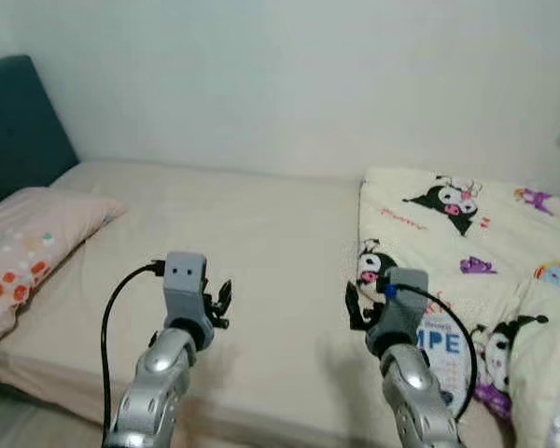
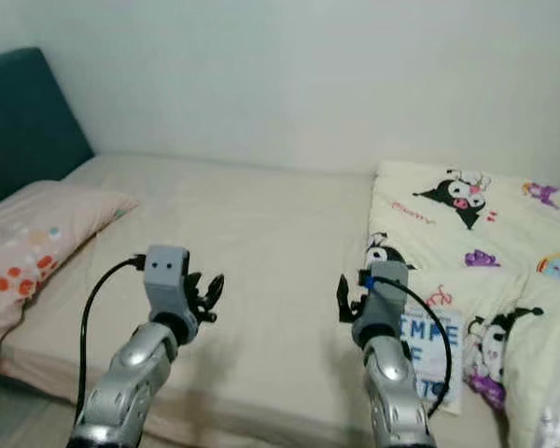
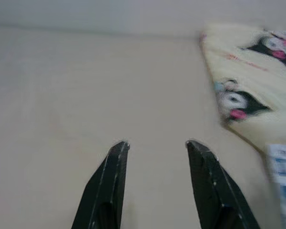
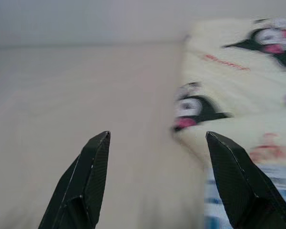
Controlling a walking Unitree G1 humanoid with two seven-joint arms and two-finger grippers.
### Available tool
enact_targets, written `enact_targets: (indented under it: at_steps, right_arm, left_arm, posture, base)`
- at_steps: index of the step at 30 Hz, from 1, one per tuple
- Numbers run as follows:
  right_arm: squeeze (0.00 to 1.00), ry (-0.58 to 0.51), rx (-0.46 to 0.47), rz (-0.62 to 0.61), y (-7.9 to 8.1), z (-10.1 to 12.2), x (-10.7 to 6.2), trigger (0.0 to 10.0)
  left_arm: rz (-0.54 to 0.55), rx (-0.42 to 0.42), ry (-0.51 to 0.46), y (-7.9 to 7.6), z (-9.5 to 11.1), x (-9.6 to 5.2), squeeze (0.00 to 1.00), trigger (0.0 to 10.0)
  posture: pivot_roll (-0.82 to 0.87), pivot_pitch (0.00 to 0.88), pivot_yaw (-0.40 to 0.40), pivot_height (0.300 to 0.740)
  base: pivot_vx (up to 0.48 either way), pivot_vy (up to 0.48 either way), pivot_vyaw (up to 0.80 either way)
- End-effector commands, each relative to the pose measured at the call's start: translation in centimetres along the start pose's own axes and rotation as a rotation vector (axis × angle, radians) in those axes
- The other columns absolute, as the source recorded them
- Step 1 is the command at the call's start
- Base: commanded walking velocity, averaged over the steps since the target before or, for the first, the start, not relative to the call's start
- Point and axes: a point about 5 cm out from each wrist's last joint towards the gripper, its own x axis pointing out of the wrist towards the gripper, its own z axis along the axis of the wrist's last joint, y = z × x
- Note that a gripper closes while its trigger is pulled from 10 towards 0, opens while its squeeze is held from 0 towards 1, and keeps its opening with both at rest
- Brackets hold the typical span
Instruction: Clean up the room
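Note:
A cream blanket [image 1: 467, 243] with black cartoon prints lies bunched on the right half of a beige bed [image 1: 233, 233]. Its near left edge [image 4: 195, 119] is just ahead of my right gripper [image 1: 355, 303], which hovers open above the sheet with nothing between its fingers [image 4: 93, 171]. My left gripper [image 1: 222, 303] is held over the bare sheet near the bed's front, open and holding nothing; its fingers [image 3: 109, 181] point toward the wall. A pink pillow [image 1: 23, 247] with orange dots rests at the left end.
A dark teal headboard [image 1: 14, 121] stands at the far left. A plain pale wall [image 1: 308, 75] runs behind the bed. The bed's front edge [image 1: 75, 383] drops to the floor at lower left.

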Motion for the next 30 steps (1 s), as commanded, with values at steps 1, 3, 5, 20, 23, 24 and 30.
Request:
enact_targets:
  at_steps: [1, 3, 5, 20, 23, 24, 30]
  right_arm:
    - [0.0, -0.003, 0.004, 0.007, 0.3, 0.2, 0.0, 10.0]
    - [0.0, -0.003, 0.003, 0.006, 0.2, 0.2, 0.1, 10.0]
    - [0.0, -0.004, 0.006, 0.004, 0.2, 0.2, 0.1, 10.0]
    - [0.0, 0.006, 0.007, -0.007, 0.1, 0.0, -0.2, 10.0]
    - [0.0, 0.012, 0.009, -0.012, 0.0, -0.2, -0.3, 10.0]
    - [0.0, 0.015, 0.01, -0.014, 0.0, -0.3, -0.4, 10.0]
    - [0.0, 0.028, 0.014, -0.014, 0.5, -0.8, -0.9, 10.0]
  left_arm:
    - [-0.005, 0.003, -0.002, 0.0, 0.1, 0.1, 0.0, 10.0]
    - [-0.017, -0.038, 0.018, -0.1, 0.0, 0.2, 0.0, 10.0]
    - [-0.053, -0.061, 0.034, -0.4, 0.0, 0.4, 0.0, 10.0]
    - [-0.03, -0.015, 0.038, -0.3, -0.2, 0.5, 0.0, 10.0]
    - [-0.011, 0.013, 0.041, -0.2, -0.4, 0.3, 0.0, 10.0]
    - [0.0, 0.027, 0.041, -0.2, -0.5, 0.2, 0.0, 10.0]
    - [0.029, 0.03, 0.052, 0.5, -1.1, -0.4, 0.0, 10.0]
  posture:
    - [-0.02, 0.0, 0.026, 0.74]
    - [-0.02, 0.0, 0.028, 0.74]
    - [-0.02, 0.0, 0.028, 0.74]
    - [-0.02, 0.0, 0.036, 0.74]
    - [-0.02, 0.0, 0.037, 0.74]
    - [-0.02, 0.0, 0.035, 0.74]
    - [-0.01, 0.0, 0.022, 0.74]
  base:
    - [0.0, -0.48, 0.0]
    - [0.0, 0.0, 0.0]
    - [0.0, 0.48, 0.0]
    - [0.0, 0.369, 0.0]
    - [0.0, 0.0, 0.0]
    - [0.0, 0.0, 0.0]
    - [0.0, 0.0, 0.0]
